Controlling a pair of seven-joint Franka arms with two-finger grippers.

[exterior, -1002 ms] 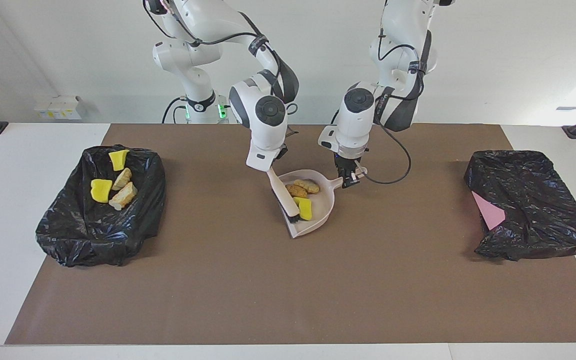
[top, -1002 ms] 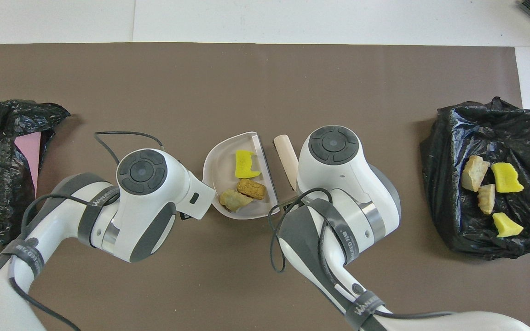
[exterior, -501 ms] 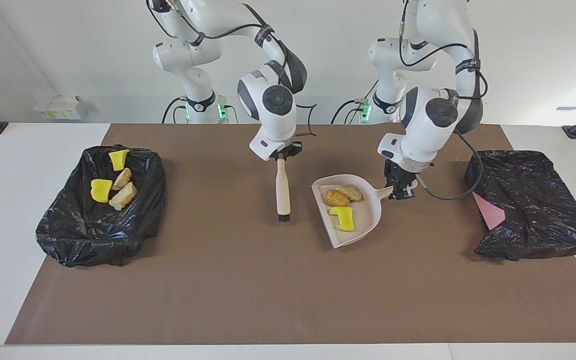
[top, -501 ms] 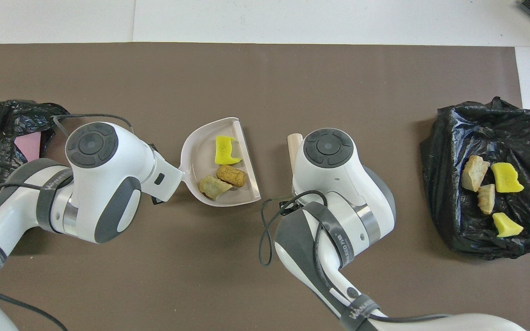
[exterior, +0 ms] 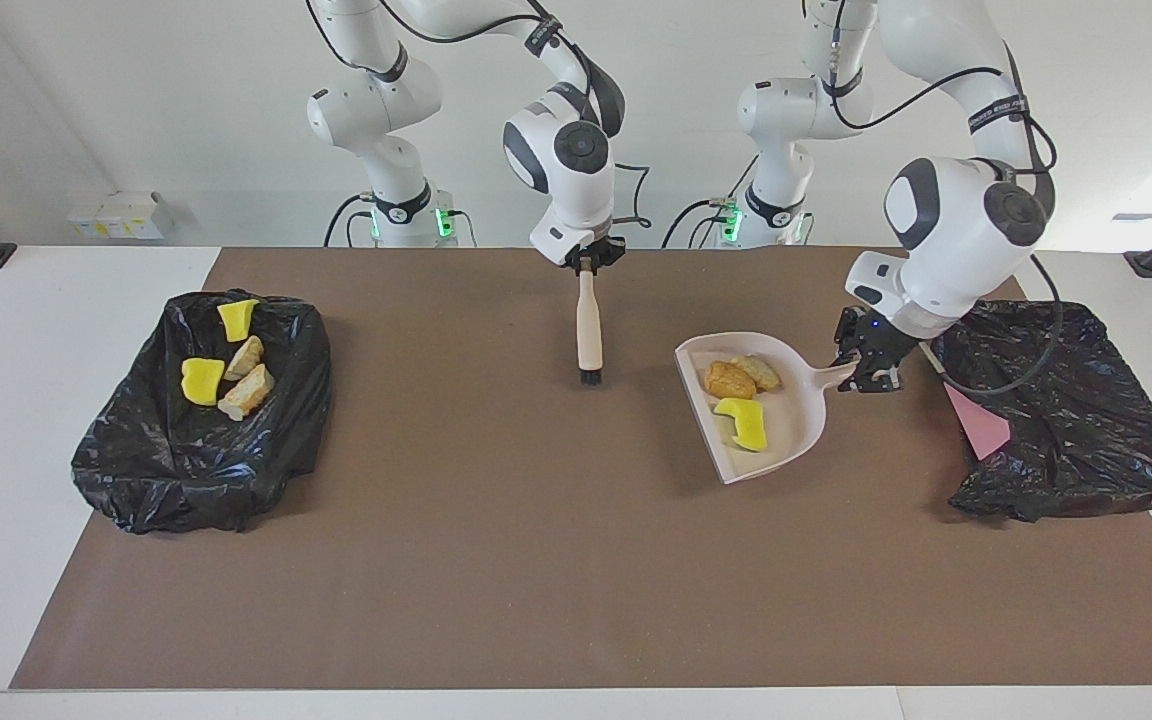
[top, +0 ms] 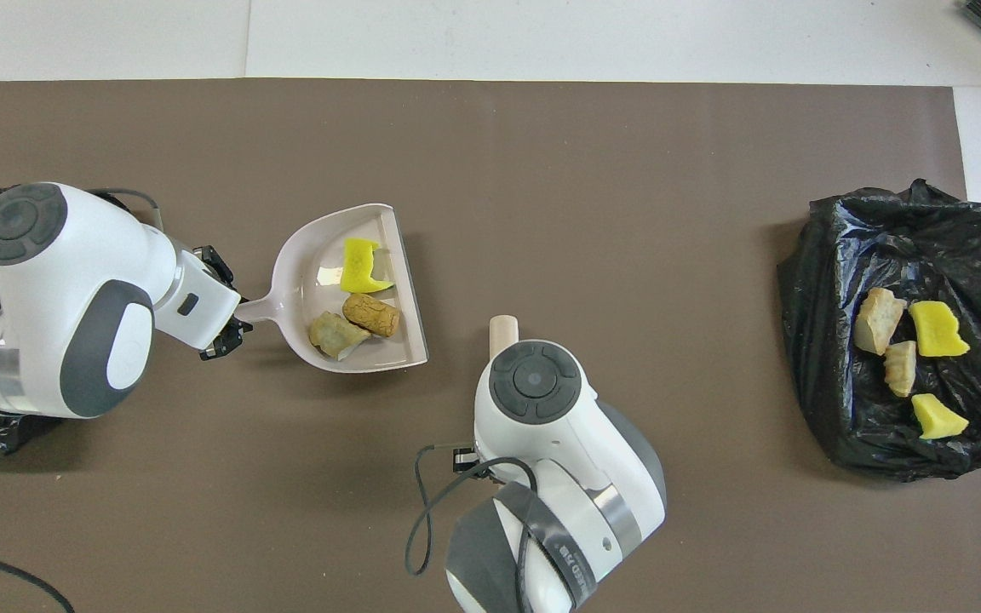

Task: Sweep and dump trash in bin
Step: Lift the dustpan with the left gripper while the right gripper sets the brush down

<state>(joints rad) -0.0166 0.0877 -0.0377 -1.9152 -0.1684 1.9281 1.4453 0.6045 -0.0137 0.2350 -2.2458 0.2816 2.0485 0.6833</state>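
A pale dustpan (exterior: pixel 796 430) (top: pixel 307 272) hangs level over the mat, its handle in my shut left gripper (exterior: pixel 861 372) (top: pixel 222 328). Three pieces of trash lie in it: a yellow piece (exterior: pixel 744 424) (top: pixel 360 266), an orange-brown chunk (exterior: pixel 729 380) (top: pixel 371 313) and a beige chunk (exterior: pixel 760 370) (top: pixel 333 332). My right gripper (exterior: pixel 588 263) is shut on the top of a brush (exterior: pixel 589 335) that hangs bristles down over the mat's middle. From overhead only the brush (top: pixel 503 327) end shows past the right wrist.
A black-bagged bin (exterior: pixel 136 470) (top: pixel 882 230) at the right arm's end holds several yellow and beige pieces (exterior: pixel 246 385) (top: pixel 899 358). A second black-bagged bin (exterior: pixel 1086 400) with a pink sheet (exterior: pixel 978 422) sits at the left arm's end, beside the dustpan.
My left gripper has carried the loaded dustpan from the middle toward the bin at the left arm's end. My right gripper has moved the brush away from the pan and drawn it back toward the robots.
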